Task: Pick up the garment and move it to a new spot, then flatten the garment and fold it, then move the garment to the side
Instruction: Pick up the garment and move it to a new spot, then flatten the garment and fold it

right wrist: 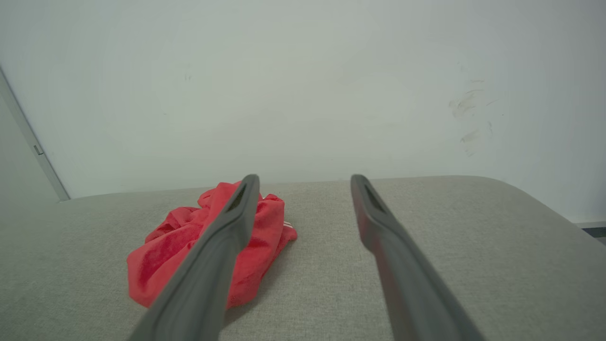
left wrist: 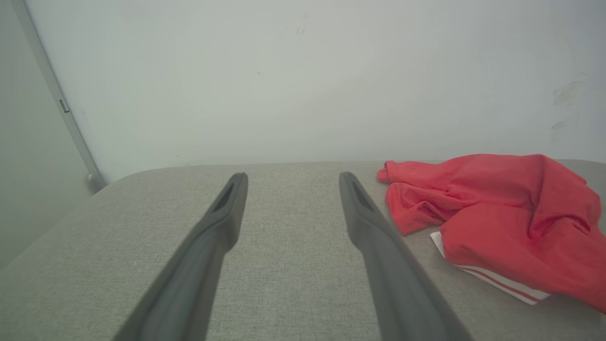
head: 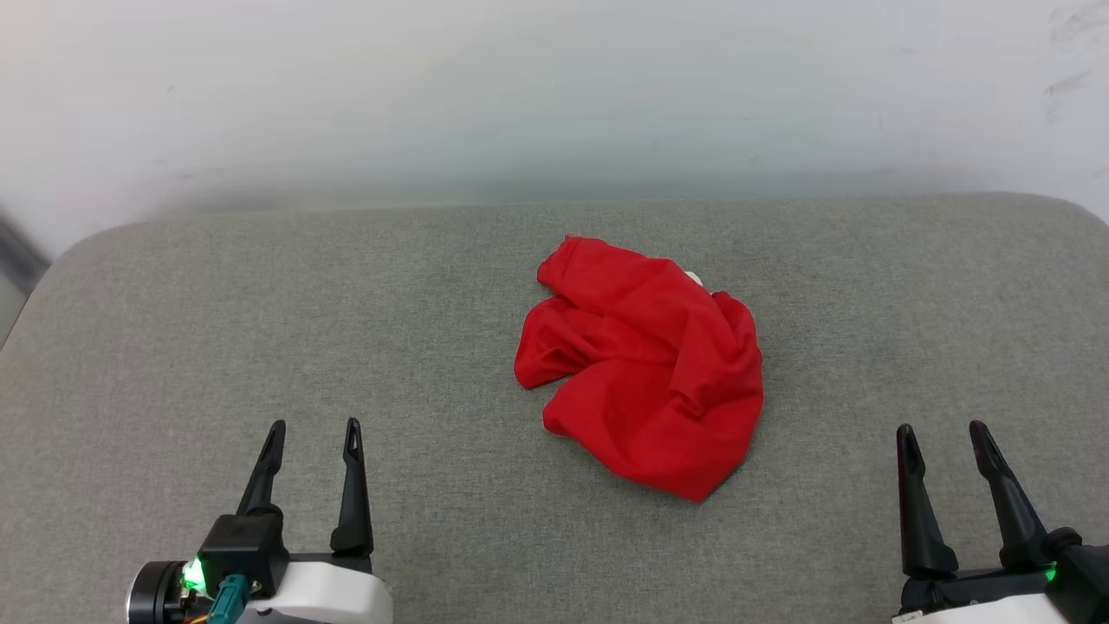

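As the shirt [head: 645, 364] lies in a loose heap and nothing grips it, no step of the task appears begun.

**Item:** shirt, red, one.

**Place:** on the grey cloth-covered surface [head: 260, 303], a little right of its middle and somewhat nearer the far edge than the near one. It is clear of every edge and of the rounded far corners.

**Condition:** crumpled and bunched on itself in deep soft folds, with an irregular outline.
- One pointed lobe reaches toward the near edge; a rounder lobe reaches toward the far edge.
- Mostly plain red shows. A scrap of white peeks out at the far right of the heap.
- In the left wrist view a white piece with red stripes [left wrist: 492, 279] pokes out from under the heap.
- No lettering is exposed. Collar, sleeves and hem cannot be told apart.

**Left fingers** [head: 353, 485]: by the near edge, left of the middle. They are spread wide, hold nothing and are well apart from the shirt.

**Right fingers** [head: 912, 503]: by the near edge toward the right corner. They are spread wide, hold nothing and are well apart from the shirt.

**Done:** nothing, by this reading.

**Left to do:** lifting the shirt and setting it down in a new spot, spreading it flat, folding it, and shifting it to the side.

**Handling note (a judgement):** the cloth looks thin and limp, and would likely sag if lifted from one point.
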Robot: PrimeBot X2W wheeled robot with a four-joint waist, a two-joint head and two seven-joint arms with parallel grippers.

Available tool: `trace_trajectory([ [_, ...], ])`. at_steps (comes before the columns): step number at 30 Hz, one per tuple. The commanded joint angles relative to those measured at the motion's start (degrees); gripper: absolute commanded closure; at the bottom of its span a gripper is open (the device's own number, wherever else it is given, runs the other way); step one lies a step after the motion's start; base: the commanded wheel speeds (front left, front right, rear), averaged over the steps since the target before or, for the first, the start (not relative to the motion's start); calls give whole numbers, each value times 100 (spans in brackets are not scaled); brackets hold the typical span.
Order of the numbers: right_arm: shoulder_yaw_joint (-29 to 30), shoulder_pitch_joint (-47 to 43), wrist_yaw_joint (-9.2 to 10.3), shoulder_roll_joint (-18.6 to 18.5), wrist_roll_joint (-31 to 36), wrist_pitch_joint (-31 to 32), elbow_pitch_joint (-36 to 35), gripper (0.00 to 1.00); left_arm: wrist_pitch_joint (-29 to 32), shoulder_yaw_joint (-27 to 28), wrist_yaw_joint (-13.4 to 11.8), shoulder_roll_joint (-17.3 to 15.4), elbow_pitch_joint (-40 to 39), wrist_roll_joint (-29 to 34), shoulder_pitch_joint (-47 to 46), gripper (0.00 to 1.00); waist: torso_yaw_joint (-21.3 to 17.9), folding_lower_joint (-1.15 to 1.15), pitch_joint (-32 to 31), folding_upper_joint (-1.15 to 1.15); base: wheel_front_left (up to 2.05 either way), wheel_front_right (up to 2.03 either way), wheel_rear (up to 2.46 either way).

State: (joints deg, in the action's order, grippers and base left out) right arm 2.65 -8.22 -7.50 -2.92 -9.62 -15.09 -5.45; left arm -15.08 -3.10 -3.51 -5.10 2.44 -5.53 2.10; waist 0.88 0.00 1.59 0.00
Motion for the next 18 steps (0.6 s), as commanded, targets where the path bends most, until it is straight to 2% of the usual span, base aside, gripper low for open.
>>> trace_trajectory([
  [1, 3, -36, 2, 7, 2, -12, -6, 0, -13, 30, 28, 19, 11, 42, 51, 0, 2, 0, 3, 0, 0, 0, 0],
  [8, 15, -6, 2, 7, 27, -12, -15, 0, -13, 136, 134, 91, 50, 116, -1, 0, -1, 0, 9, 0, 0, 0, 0],
  [12, 47, 44, 2, 7, 33, -12, -31, 0, -13, 216, 220, 109, -71, 108, -396, 0, 9, 0, 53, 0, 0, 0, 0],
  [18, 7, 151, 2, 7, 81, -12, -75, 0, -13, 107, 651, -88, -207, 212, -1591, 0, -17, 0, 213, 0, 0, 0, 0],
])
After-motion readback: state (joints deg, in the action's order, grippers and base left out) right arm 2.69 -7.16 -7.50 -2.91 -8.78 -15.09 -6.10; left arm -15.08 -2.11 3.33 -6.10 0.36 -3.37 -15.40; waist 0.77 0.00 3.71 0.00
